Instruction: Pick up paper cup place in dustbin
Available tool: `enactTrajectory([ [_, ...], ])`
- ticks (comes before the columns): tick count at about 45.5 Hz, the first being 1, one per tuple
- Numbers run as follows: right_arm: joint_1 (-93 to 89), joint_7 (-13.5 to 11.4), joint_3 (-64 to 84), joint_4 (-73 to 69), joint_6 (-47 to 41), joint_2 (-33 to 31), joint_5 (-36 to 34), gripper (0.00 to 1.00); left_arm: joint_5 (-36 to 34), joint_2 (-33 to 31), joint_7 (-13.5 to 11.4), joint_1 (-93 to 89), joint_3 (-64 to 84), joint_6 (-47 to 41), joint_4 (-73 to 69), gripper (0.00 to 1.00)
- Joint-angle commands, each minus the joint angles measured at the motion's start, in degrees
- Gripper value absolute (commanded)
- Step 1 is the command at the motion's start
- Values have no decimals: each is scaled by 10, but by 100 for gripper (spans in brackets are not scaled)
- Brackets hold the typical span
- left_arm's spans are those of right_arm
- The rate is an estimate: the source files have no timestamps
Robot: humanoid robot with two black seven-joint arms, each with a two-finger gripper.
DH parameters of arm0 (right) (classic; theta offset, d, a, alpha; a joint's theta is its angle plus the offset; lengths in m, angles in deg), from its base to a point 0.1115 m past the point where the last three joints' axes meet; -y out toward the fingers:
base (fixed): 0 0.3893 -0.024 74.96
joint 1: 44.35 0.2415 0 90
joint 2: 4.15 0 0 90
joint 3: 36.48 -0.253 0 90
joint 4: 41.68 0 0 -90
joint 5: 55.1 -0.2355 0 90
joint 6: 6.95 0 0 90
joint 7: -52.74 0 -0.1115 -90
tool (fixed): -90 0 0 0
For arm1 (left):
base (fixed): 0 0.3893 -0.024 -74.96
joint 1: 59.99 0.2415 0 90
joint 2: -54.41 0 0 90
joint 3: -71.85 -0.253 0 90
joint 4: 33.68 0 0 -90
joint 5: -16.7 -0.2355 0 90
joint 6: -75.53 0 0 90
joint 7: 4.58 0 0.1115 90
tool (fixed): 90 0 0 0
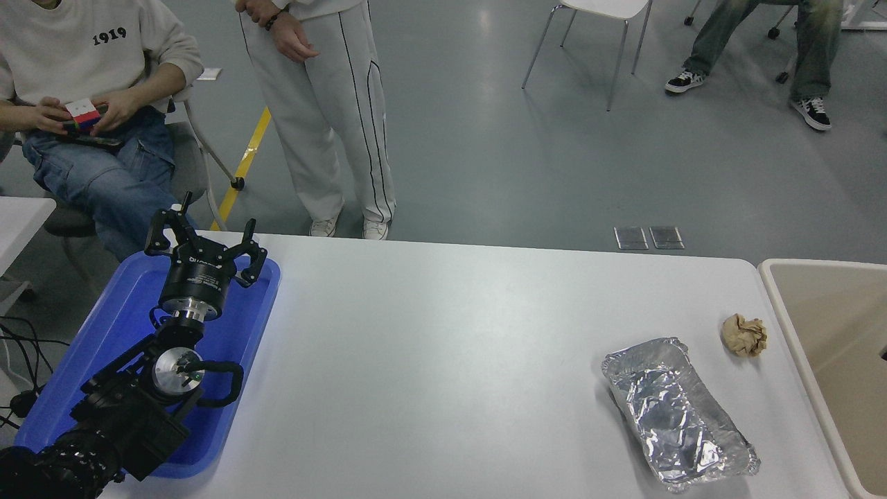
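The paper cup is out of view. The dustbin [782, 299], a large beige bin with a pale rounded rim, stands off the table's right end and is cut off by the picture's edge. A small dark sliver [884, 354] shows at the right edge over the bin's inside; I cannot tell what it is. My left gripper [208, 237] is parked over the blue tray [244, 326] at the lower left, open and holding nothing. No right arm shows.
A crumpled brown paper ball [743, 335] lies near the table's right end, close to the bin. A silver foil tray [675, 412] sits in front of it. A seated person and a standing person are at the far left.
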Motion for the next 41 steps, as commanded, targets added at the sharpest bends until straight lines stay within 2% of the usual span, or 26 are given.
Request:
enactTrajectory([
  [1,22,0,-3,-73,4,-45,0,99,0,1,0,0,0,0,0,100],
  [10,75,0,24,-192,4,-103,0,99,0,0,0,0,0,0,0,100],
  [20,193,0,183,-319,-2,-143,0,100,0,0,1,0,0,0,0,100],
  [27,302,0,310,-407,-17,-147,0,100,0,0,1,0,0,0,0,100],
  [34,391,0,372,-468,-23,-143,-1,100,0,0,1,0,0,0,0,100],
  [41,467,0,423,-503,-83,-140,-2,100,0,0,1,0,0,0,0,100],
])
